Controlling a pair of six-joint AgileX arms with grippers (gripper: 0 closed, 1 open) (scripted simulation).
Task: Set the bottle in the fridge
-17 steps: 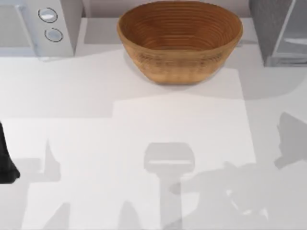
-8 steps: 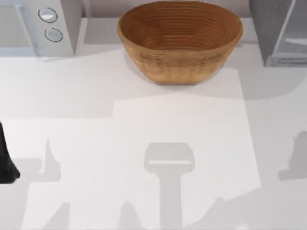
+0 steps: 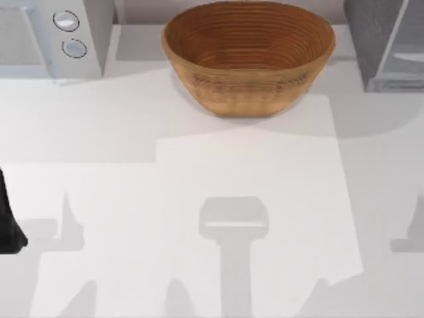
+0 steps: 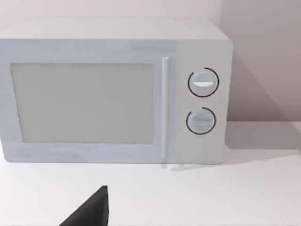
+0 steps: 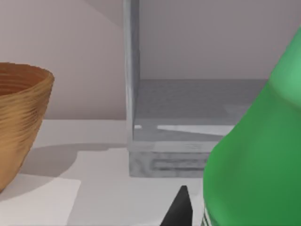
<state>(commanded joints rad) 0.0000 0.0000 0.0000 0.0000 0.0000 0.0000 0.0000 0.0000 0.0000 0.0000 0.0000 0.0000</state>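
The green bottle [image 5: 256, 155] looms close in the right wrist view, upright and held in my right gripper [image 5: 225, 219]. One dark fingertip [image 5: 181, 207] shows beside the bottle's label edge. Just beyond the bottle is the fridge [image 5: 188, 117], its grey speckled floor and paler frame facing the camera and its inside open to view. In the top view the fridge [image 3: 384, 46] stands at the table's far right corner. My left arm [image 3: 8, 225] is parked at the table's left edge.
A large woven basket [image 3: 248, 56] sits at the back middle, and its side [image 5: 19, 122] shows left of the fridge. A light grey microwave [image 4: 113, 94] with two round knobs stands at the back left, facing the left wrist camera.
The right arm's shadow has slid rightward across the table and almost out of the top view. The left arm has not moved.
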